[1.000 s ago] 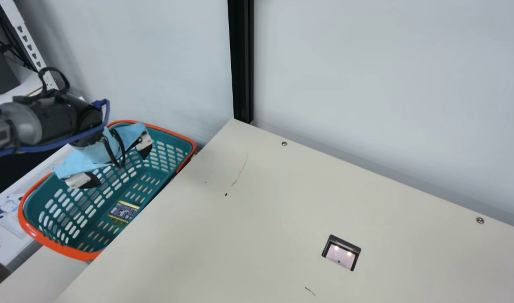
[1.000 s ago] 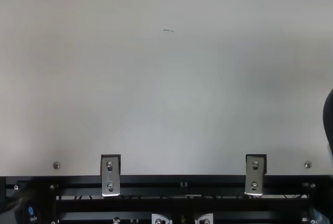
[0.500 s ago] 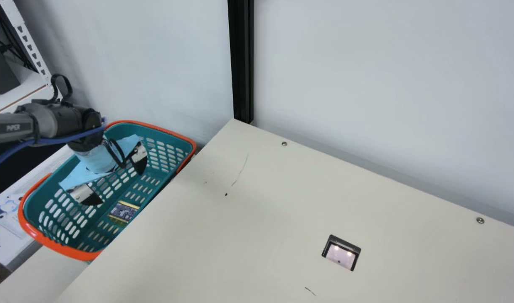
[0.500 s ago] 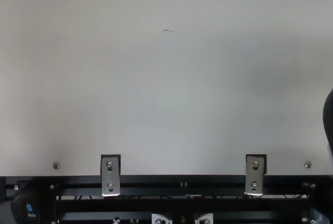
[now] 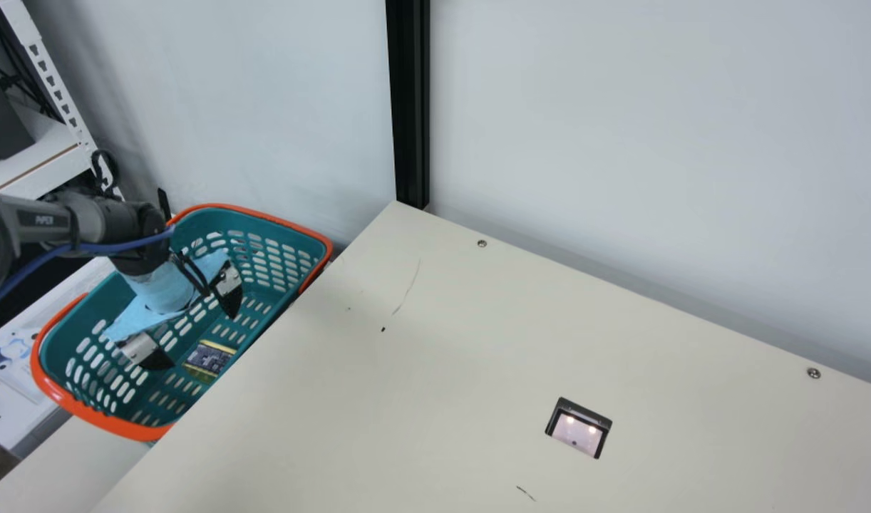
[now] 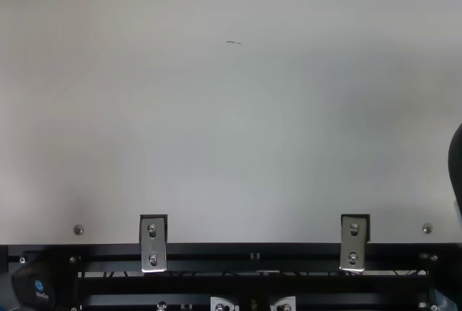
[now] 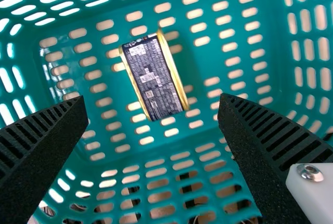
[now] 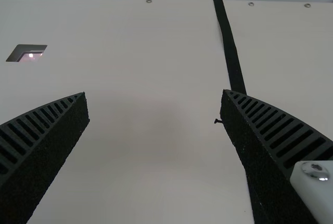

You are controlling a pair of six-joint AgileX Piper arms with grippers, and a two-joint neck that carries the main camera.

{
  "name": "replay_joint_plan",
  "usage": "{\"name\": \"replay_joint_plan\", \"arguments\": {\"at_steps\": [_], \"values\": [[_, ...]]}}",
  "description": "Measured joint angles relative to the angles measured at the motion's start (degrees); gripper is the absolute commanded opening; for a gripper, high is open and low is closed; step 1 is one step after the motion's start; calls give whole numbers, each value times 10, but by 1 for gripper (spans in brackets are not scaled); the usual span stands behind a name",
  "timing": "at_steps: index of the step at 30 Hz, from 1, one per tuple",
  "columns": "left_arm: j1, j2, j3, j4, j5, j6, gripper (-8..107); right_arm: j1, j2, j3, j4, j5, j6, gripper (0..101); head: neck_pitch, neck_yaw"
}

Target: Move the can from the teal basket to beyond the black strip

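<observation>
gold-edged can (image 7: 154, 81) is lying in the teal basket (image 5: 149, 432), so nothing's picked yet. left gripper (image 7: 152, 98) is over it, spread wide and empty; right gripper (image 8: 154, 93) is wide too. grab, carry and set-down past the black strip (image 8: 229, 47) all left, i'd say.

The left claw (image 5: 198, 336) slants downward with fingers spread wide; the right claw's (image 8: 155, 95) fingers stand well apart.

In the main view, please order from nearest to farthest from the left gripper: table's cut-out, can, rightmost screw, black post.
1. Can: inside the teal basket, close to the left gripper.
2. Black post: by the table's corner.
3. Cut-out: right of the post.
4. Rightmost screw: far right.
</observation>
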Motion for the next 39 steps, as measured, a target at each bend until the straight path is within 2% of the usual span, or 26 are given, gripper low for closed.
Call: {"name": "replay_joint_plan", "arguments": {"at_steps": [11, 20, 39], "values": [[13, 53, -17, -4, -15, 3, 90, 0, 0, 0, 0, 0, 0, 101, 0, 0], [14, 88, -33, -3, -40, -22, 90, 0, 0, 0, 0, 0, 0, 101, 0, 0], [6, 154, -75, 10, -55, -81, 90, 0, 0, 0, 0, 0, 0, 101, 0, 3]]}}
